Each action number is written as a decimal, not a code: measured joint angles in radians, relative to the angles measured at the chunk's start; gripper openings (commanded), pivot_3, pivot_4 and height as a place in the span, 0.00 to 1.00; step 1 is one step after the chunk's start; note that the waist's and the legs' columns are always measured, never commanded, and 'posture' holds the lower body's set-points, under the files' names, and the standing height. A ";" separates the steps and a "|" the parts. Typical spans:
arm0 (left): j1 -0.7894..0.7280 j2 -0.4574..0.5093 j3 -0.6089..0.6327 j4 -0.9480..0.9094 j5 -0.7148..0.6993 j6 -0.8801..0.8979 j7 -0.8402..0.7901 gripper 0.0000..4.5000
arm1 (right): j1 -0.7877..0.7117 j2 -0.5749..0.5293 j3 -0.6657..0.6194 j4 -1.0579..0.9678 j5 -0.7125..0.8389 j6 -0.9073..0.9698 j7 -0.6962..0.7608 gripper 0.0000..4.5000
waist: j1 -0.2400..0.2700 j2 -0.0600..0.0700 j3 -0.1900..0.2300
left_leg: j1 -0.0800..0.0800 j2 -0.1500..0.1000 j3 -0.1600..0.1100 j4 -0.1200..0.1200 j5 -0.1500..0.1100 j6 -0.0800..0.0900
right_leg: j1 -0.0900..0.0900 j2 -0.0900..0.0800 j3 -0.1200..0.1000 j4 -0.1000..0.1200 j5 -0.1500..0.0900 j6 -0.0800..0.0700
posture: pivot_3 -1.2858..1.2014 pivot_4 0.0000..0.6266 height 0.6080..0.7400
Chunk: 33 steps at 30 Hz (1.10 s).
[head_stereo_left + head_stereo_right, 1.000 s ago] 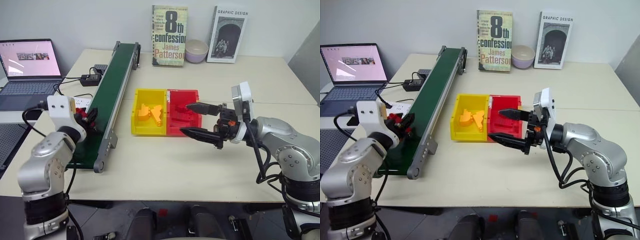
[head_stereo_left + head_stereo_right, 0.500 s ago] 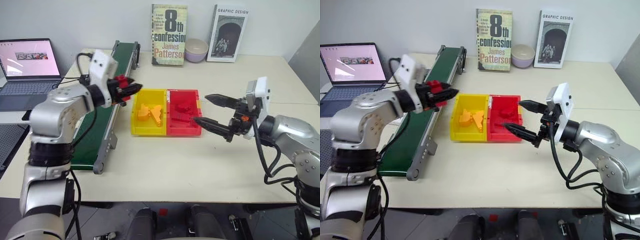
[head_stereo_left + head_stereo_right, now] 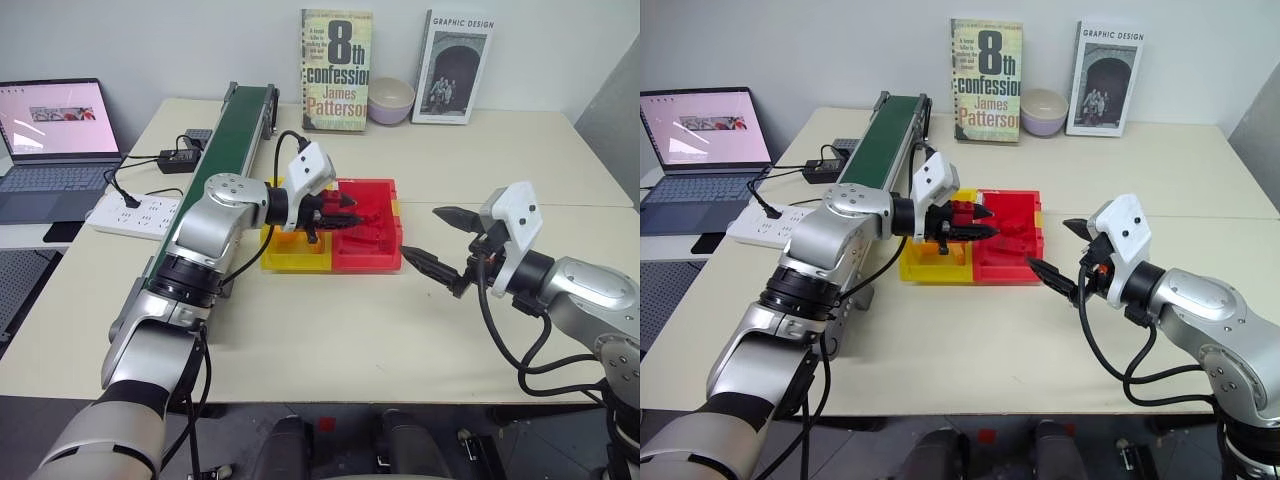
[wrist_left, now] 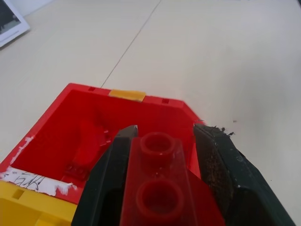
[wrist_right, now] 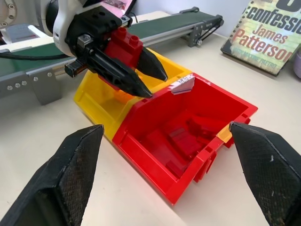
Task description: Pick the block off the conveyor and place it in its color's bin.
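The block, a small red studded brick, is sitting clamped in the left tool, which is closing its two black fingers on the brick's long sides. The tool is holding it in the air over the seam between the yellow bin and the red bin, with the fingertips already reaching over the red bin's left wall. The conveyor is lying well to the left, running away toward the far edge of the desk.

The brick is looking light, stiff and smooth, so it is likely to slip if pinched loosely; the flat side faces are the sound place to grip, as the fingers are doing now, leaving the two studs on top free. Being hard plastic, it is unlikely to break in a short drop, though it may bounce off the red pieces already lying in the bin.

The right tool is hovering just to the right of the red bin with its fingers spread wide and nothing between them.

The lower part of the brick is lying hidden between the fingers, so its full length is hard to judge. The yellow bin's contents are mostly covered by the left arm, and the red pieces are blending into the red floor.
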 measured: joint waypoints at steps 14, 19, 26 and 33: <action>-0.139 -0.177 0.032 0.362 0.100 -0.218 0.067 0.64 | -0.001 0.004 -0.009 -0.013 0.020 0.034 -0.041 1.00 | 0.000 -0.001 0.000 | 0.000 0.000 -0.001 0.000 0.000 0.000 | 0.000 0.000 -0.001 0.001 0.000 0.002 | 0.52 0.24 1.00; -0.139 -0.178 0.065 0.366 0.100 -0.216 0.044 0.87 | -0.014 0.004 -0.009 -0.002 0.020 0.035 -0.043 1.00 | 0.000 -0.001 0.000 | -0.001 0.000 0.000 0.001 0.000 0.000 | 0.000 0.000 -0.001 0.000 0.000 0.002 | 0.52 0.24 1.00; -0.130 -0.144 0.082 0.309 0.092 -0.161 0.006 0.99 | -0.043 0.002 0.000 0.016 0.020 0.036 -0.031 1.00 | -0.003 -0.001 0.000 | 0.000 0.000 0.000 0.001 0.000 0.000 | 0.000 0.000 -0.001 0.001 0.000 0.002 | 0.52 0.24 1.00; 0.037 0.094 0.158 0.007 0.024 0.068 -0.088 0.99 | -0.072 -0.075 0.014 0.103 0.043 0.016 0.136 1.00 | -0.014 0.000 0.001 | 0.001 0.002 -0.002 0.000 0.000 0.000 | 0.000 0.001 0.000 0.002 0.000 0.001 | 0.52 0.24 1.00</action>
